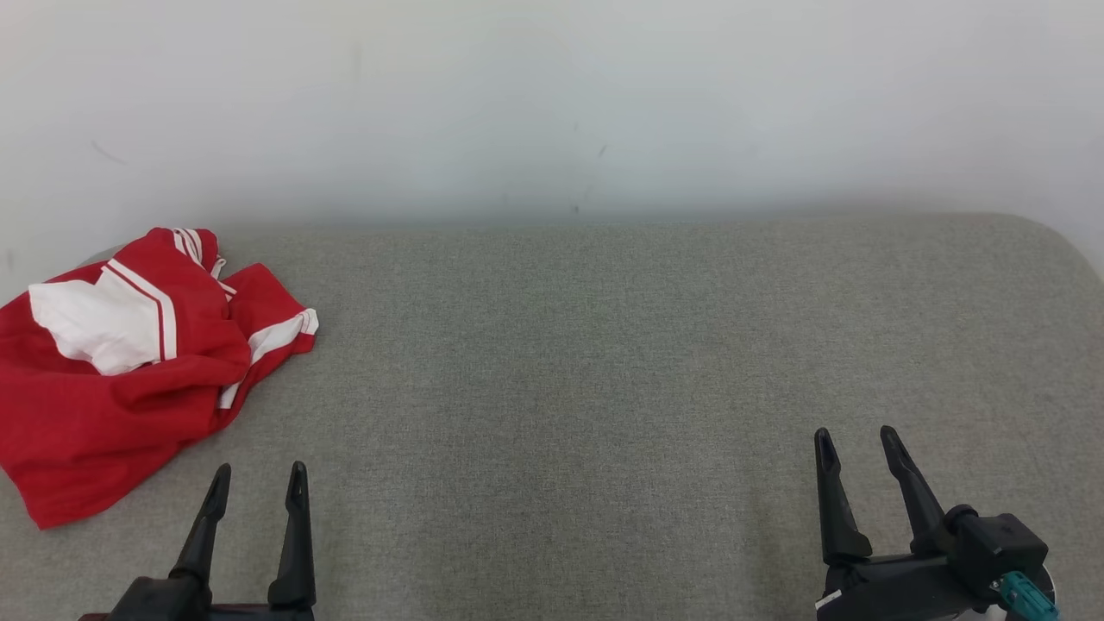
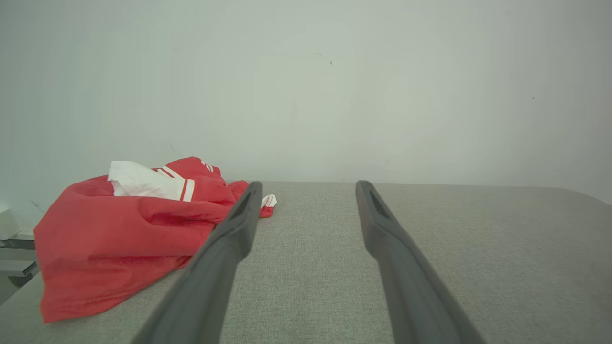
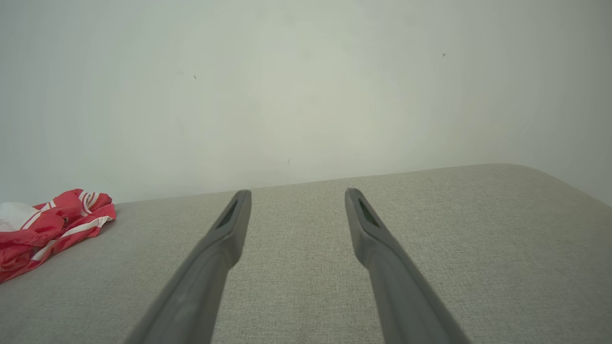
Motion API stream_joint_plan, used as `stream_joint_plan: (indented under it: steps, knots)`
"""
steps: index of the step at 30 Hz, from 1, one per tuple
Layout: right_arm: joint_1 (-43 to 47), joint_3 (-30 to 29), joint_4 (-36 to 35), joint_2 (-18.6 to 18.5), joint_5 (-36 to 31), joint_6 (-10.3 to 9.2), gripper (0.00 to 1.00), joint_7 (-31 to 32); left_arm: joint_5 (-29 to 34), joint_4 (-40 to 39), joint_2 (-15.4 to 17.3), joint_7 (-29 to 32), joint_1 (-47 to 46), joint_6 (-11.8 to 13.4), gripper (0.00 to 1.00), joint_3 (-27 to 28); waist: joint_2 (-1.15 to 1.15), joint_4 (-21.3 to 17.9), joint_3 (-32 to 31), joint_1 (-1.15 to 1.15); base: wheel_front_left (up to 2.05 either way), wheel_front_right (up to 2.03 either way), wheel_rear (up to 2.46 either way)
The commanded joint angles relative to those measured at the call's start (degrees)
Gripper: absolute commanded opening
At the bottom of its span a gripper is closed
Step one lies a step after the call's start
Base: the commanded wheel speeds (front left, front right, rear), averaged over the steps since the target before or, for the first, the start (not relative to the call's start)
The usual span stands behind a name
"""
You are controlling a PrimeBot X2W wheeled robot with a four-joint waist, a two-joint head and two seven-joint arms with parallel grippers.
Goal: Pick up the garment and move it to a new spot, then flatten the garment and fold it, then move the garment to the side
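garment (image 1: 112, 388): red, with a white panel and white stripe trim. crumpled in a loose heap, not folded. it lies at the far left of the pad (image 1: 604, 362), toward the back edge and near the wall (image 1: 552, 103). its left part runs past the head view's left edge. a striped hem sticks out on the heap's right side. it lies apart from both grippers.

left gripper (image 1: 260, 470): lower left of the head view, fingers pointing up that view and spread wide, holding no cloth. it sits just right of the garment's near corner, apart from the fabric. in the left wrist view the heap (image 2: 119, 239) lies left of the left finger, whose tip crosses in front of its right edge.

right gripper (image 1: 856, 434): lower right of the head view, fingers wide apart and leaning slightly left, holding no cloth, well apart from the garment. a teal plug (image 1: 1022, 595) shows at its wrist. in the right wrist view the garment (image 3: 43, 229) sits at the far left edge.

pad: grey woven cloth surface, rounded at the back right corner.

wall: pale and plain, with a few small dark marks, right behind the pad.
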Motion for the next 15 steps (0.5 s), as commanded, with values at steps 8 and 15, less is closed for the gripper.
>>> stream_joint_plan:
  steps: [8,15]
  knots:
    - [0.5,0.1,-0.1,-0.2,-1.3,-0.13,1.00,-1.2,2.6,-0.2,-1.3,-1.2,1.3,-1.9,1.00,1.7,0.00,0.0,-0.2,0.00,0.00,0.00,0.00]
    - [0.8,0.3,-0.4,-0.2,-2.9,-0.13,1.00,-1.8,4.8,-0.4,-1.9,-2.0,1.7,-2.8,1.00,2.6,0.00,0.0,-0.3,0.00,0.00,0.00,0.00]
